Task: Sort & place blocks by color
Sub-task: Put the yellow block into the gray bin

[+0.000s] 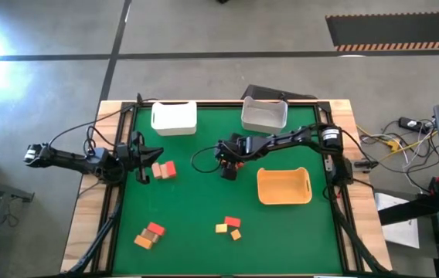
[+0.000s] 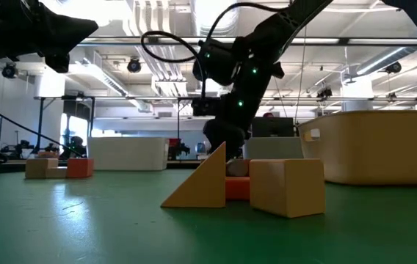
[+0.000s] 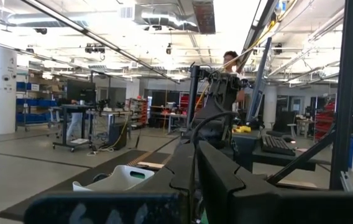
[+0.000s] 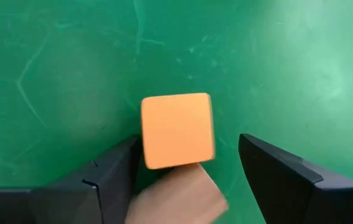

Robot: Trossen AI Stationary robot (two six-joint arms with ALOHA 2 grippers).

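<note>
My right gripper [image 1: 229, 168] hangs over the mat's middle, pointing steeply down, open. In the right wrist view its fingers [image 4: 111, 177] stand on either side of an orange block [image 4: 176, 129] that rests on the green mat. A tan block [image 4: 176, 198] lies against the orange one's near side. My left gripper [image 1: 139, 164] waits shut at the left edge, beside a tan and a red block [image 1: 163, 170]. More blocks lie near the front: one group [image 1: 148, 234] at the left, another [image 1: 229, 226] in the middle. My right gripper has one finger [image 4: 120, 165] close against the orange block's side [image 4: 144, 134]; I cannot tell whether it touches. The other finger stands clear of the block. The fingers come from above, slanting down, and the block sits flat on the mat.
A white bin and a grey bin stand at the far edge. An orange tray [image 1: 284, 186] sits right of my right gripper. In the low view a yellow wedge [image 2: 201, 183], a red block [image 2: 236, 188] and a tan cube [image 2: 285, 187] fill the foreground.
</note>
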